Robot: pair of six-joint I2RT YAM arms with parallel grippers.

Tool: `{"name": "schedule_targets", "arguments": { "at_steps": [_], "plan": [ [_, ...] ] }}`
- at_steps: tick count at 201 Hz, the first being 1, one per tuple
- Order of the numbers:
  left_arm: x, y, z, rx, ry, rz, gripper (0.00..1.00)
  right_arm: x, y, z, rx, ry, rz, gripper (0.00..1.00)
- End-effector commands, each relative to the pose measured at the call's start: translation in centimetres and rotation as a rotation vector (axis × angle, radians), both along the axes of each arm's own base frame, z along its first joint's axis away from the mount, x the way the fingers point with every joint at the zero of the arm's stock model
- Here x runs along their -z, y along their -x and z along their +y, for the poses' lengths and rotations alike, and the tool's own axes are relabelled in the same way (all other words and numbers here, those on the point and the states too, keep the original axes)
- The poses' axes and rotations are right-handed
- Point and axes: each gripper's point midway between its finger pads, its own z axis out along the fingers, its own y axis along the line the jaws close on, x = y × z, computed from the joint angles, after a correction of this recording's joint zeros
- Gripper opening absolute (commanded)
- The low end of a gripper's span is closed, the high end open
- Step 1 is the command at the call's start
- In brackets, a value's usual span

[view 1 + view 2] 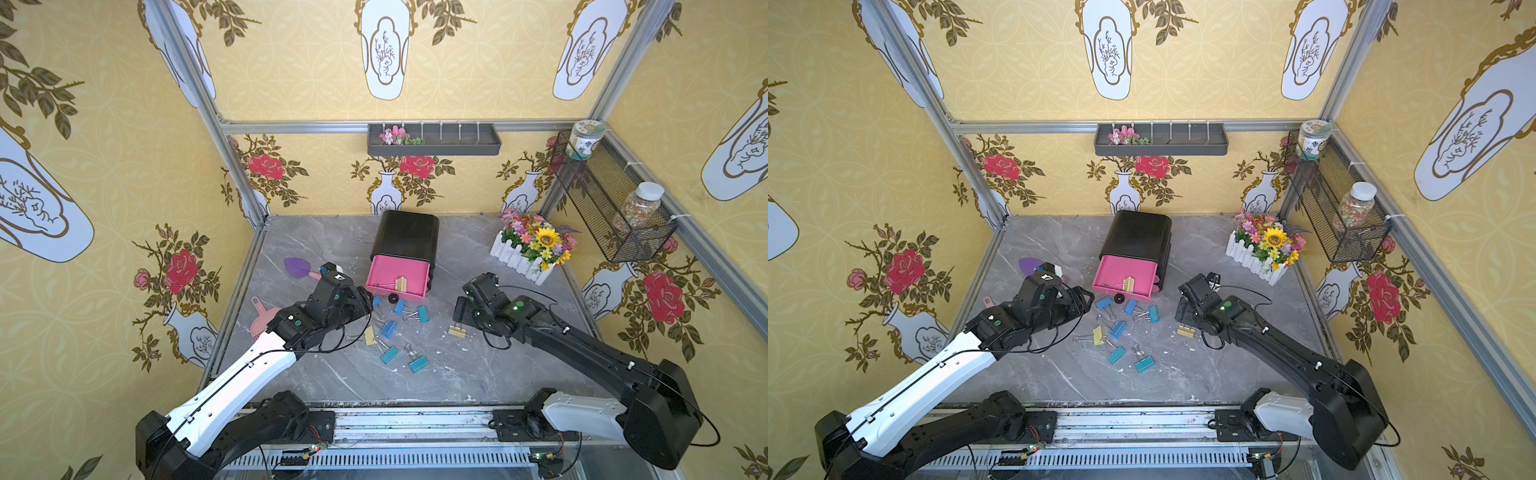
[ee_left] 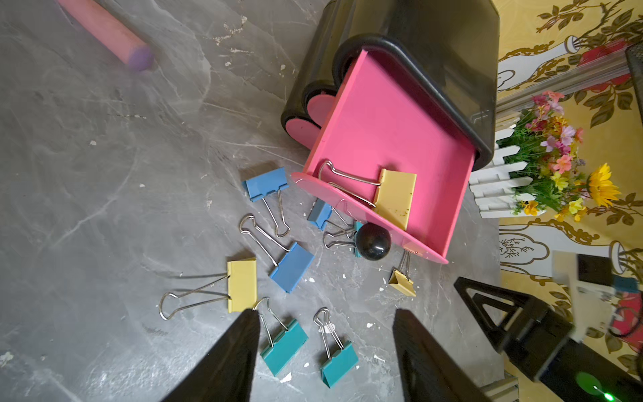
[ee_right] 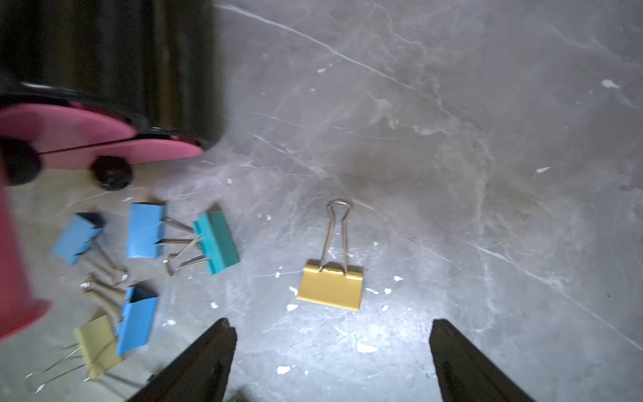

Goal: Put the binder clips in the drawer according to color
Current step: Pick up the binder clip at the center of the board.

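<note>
The black drawer cabinet point(image 1: 405, 237) stands at the back with its top pink drawer point(image 1: 415, 272) pulled out. One pale yellow binder clip point(image 2: 396, 198) lies inside it. Blue point(image 1: 388, 328), teal point(image 1: 418, 363) and yellow point(image 1: 370, 336) clips are scattered on the table in front of the drawer. My left gripper point(image 2: 327, 313) hangs open over two teal clips point(image 2: 283, 346) and holds nothing. My right gripper point(image 3: 332, 323) is wide open and low over the table. A lone yellow clip point(image 3: 330, 287) lies flat just beyond its fingertips, apart from them.
A purple and pink trowel point(image 1: 299, 266) and a pink scoop point(image 1: 264, 320) lie left of my left arm. A white flower box point(image 1: 528, 247) stands at the back right. A wire basket point(image 1: 611, 208) with jars hangs on the right wall. White flecks dot the marble table.
</note>
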Motion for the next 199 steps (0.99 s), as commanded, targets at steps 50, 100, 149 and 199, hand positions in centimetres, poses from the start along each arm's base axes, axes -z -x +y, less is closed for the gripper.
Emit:
{"name": "schedule_targets", "arguments": {
  "at_steps": [50,100,149,199],
  "plan": [
    [0.2,0.2,0.0,-0.001,0.02,-0.008,0.67,4.3,-1.5,1.7,0.153,0.08,0.159,0.86],
    [0.1,0.4,0.0,0.01,0.026,-0.016,0.67,6.2,-0.5,1.2,0.162,0.156,0.22,0.79],
    [0.0,0.4,-0.1,0.02,0.03,-0.023,0.67,6.1,0.0,1.8,0.095,0.172,0.223,0.77],
    [0.4,0.5,-0.1,0.02,0.029,-0.015,0.67,6.9,0.2,2.6,0.072,0.167,0.237,0.78]
  ]
}}
